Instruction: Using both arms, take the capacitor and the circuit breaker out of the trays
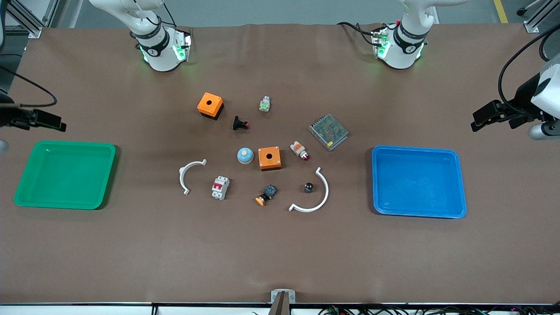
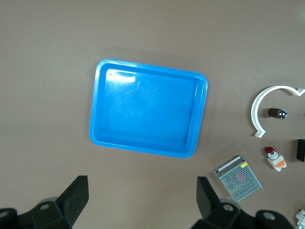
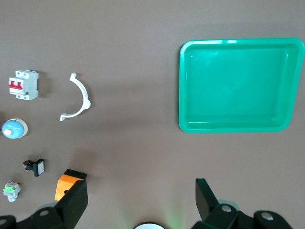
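Observation:
The capacitor point(image 1: 309, 187), a tiny black cylinder with a shiny end, lies inside a white arc point(image 1: 316, 197); it also shows in the left wrist view point(image 2: 277, 113). The breaker point(image 1: 220, 187), a white block with red levers, lies beside another white arc point(image 1: 188, 175); it also shows in the right wrist view point(image 3: 23, 85). My left gripper point(image 1: 483, 119) hangs open and empty high beside the blue tray point(image 1: 415, 150), which shows in the left wrist view point(image 2: 147, 109). My right gripper point(image 1: 46, 120) hangs open and empty high beside the green tray point(image 1: 65, 143), seen in the right wrist view point(image 3: 238, 81).
Between the trays lie two orange boxes point(image 1: 210, 105) point(image 1: 269, 158), a blue dome point(image 1: 245, 155), a mesh power supply point(image 1: 328, 131), a white-orange lamp part point(image 1: 299, 150), a black red-tipped button point(image 1: 239, 124), an orange-capped push-button point(image 1: 266, 195) and a green-white part point(image 1: 264, 104).

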